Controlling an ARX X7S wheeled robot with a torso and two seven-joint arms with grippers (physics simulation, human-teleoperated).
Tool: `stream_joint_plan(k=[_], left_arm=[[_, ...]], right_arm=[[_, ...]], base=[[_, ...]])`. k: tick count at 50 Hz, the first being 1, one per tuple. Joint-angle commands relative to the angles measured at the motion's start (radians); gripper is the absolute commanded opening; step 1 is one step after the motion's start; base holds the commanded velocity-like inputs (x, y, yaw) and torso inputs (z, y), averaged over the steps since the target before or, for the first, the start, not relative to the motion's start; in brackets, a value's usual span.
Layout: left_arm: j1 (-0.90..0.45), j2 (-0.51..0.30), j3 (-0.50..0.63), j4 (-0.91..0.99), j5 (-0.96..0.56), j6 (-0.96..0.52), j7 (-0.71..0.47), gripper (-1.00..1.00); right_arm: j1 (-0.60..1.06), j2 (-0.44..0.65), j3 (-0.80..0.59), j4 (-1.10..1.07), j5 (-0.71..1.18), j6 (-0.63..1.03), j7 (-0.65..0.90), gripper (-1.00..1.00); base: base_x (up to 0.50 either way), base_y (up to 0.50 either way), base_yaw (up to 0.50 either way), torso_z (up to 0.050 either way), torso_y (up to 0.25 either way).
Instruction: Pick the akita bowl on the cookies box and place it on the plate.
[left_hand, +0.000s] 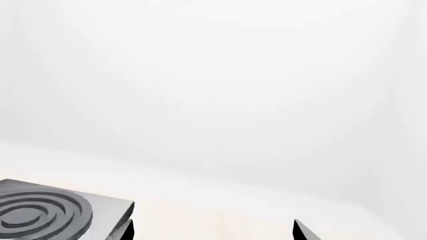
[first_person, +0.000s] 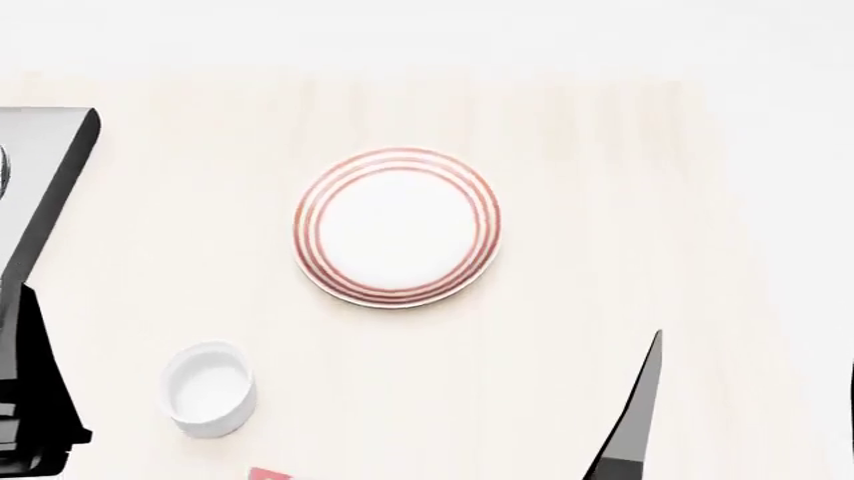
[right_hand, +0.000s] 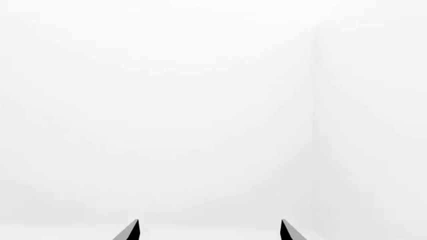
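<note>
Dark fingertips of the right gripper (right_hand: 209, 231) poke into the bottom of the right wrist view, set well apart with nothing between them, so that claw is spread and holds nothing. Its camera faces blank white wall. Fingertips of the left gripper (left_hand: 213, 231) show the same way in the left wrist view, spread and empty, near a grey stove (left_hand: 60, 210) with a coiled burner.

Outward from the claws, the head view shows a dark wedge of the right arm (first_person: 631, 425) low over the pale table (first_person: 641, 200). The plate (first_person: 398, 227) lies bare at mid-table, well apart from both arms. A small plain white cup (first_person: 208, 388) sits nearer the robot on its left, and just beside it a red corner (first_person: 268, 474), probably the cookies box, peeks in at the bottom edge.

No akita bowl is visible in any view; it likely lies below the head camera's frame, close to the robot. The risk is reaching blind: the grip could clip the cup, shove the box, or take the wrong bowl
</note>
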Motion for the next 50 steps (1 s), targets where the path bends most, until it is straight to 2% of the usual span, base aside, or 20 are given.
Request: stream_joint_plan(k=[1, 23, 32, 41, 45, 50], left_arm=[[0.002, -0.004, -0.001, 0.004, -0.001, 0.009, -0.004, 1.0], [0.007, -0.014, 0.017, 0.015, 0.003, 0.01, -0.009, 1.0], [0.0, -0.014, 0.015, 0.004, -0.018, -0.013, -0.023, 1.0], [-0.032, -0.032, 0.042, -0.019, 0.021, -0.06, -0.044, 1.0], [-0.08, -0.072, 0.032, 0.007, -0.057, -0.145, -0.032, 1.0], [-0.125, -0.108, 0.05, 0.008, -0.044, -0.174, -0.015, 1.0]], right_arm=[[-0.001, 0.006, -0.001, -0.003, 0.001, 0.0, 0.004, 1.0], [-0.002, 0.019, -0.006, -0.004, 0.011, 0.003, 0.005, 1.0], [0.0, 0.022, -0.014, 0.001, 0.007, 0.002, 0.006, 1.0], [0.024, 0.044, 0.009, -0.012, 0.144, 0.086, -0.017, 1.0], [0.028, 0.062, 0.014, -0.03, 0.186, 0.131, -0.024, 1.0], [0.025, 0.092, 0.039, -0.064, 0.25, 0.167, -0.035, 1.0]], base=[[0.0, 0.0, 0.0, 0.0, -0.25], [0.0, 0.0, 0.0, 0.0, -0.25], [0.0, 0.0, 0.0, 0.0, 0.0], [0.0, 0.0, 0.0, 0.0, 0.0], [0.0, 0.0, 0.0, 0.0, 0.0], [0.0, 0.0, 0.0, 0.0, 0.0]])
